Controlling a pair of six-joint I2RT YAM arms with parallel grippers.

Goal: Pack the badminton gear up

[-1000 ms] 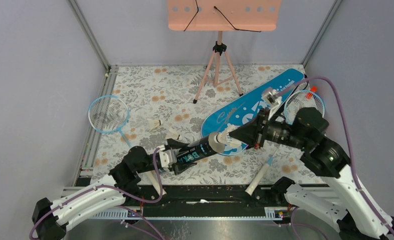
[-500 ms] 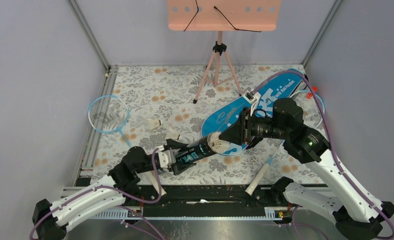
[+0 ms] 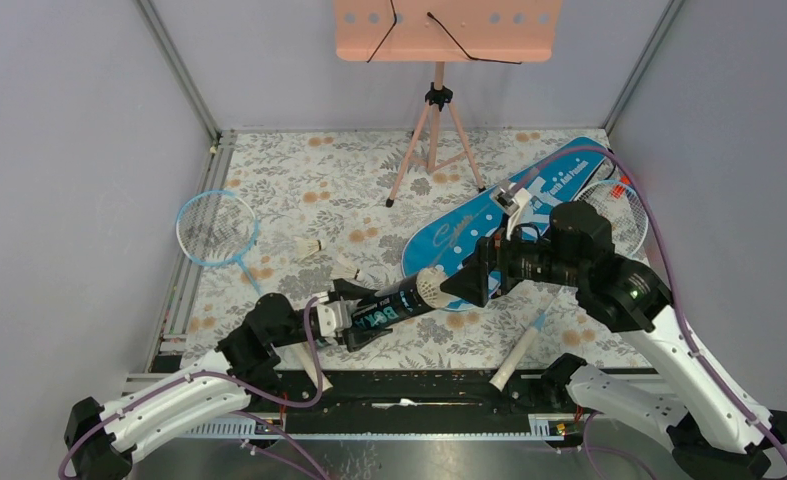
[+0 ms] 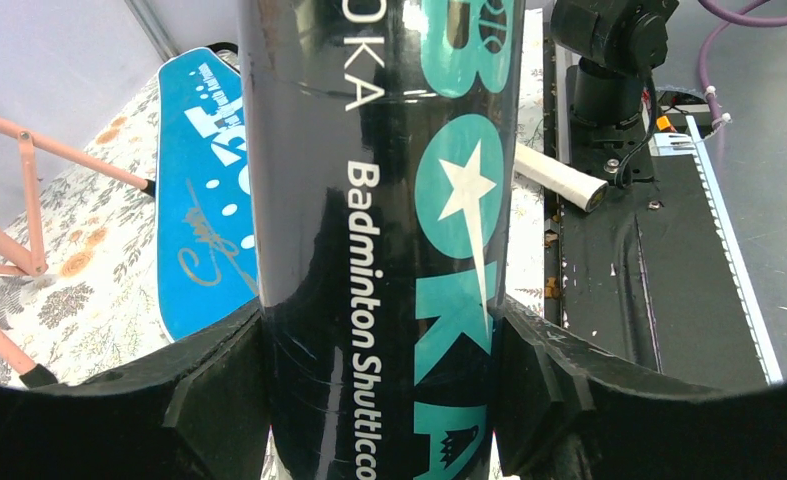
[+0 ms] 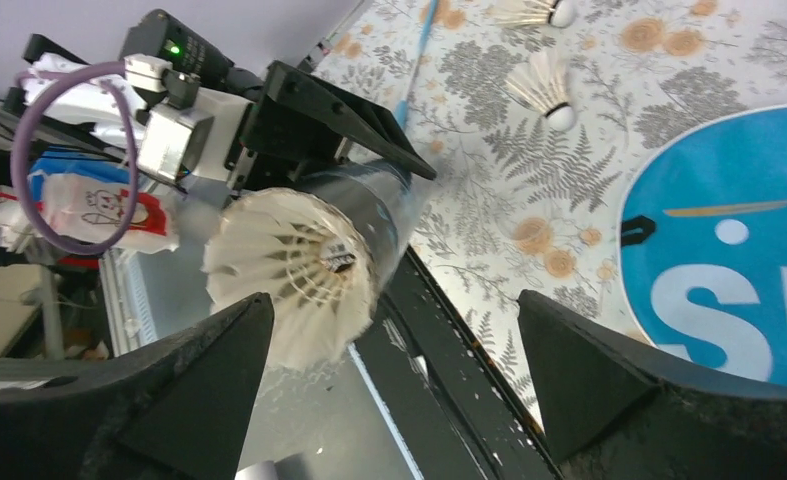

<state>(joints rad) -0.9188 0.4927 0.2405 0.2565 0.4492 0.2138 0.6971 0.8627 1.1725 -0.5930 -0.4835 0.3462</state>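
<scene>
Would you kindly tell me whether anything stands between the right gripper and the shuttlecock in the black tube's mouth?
Nothing visible does. The right gripper faces the shuttlecock with open jaws across a bare gap; the left gripper holds the black tube.

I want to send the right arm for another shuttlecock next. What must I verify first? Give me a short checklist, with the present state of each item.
1. Left tool clamped on the black tube: ok.
2. Right tool open: ok, the jaws stand wide.
3. Right tool clear of the shuttlecock at the tube mouth: cannot tell, one finger is very near the feathers.
4. Shuttlecock fully inside the tube: not ok, its feather skirt sticks out of the mouth.
5. Loose shuttlecocks lie free on the table cloth: ok, two are visible.
6. Blue bag open for packing: cannot tell.
</scene>
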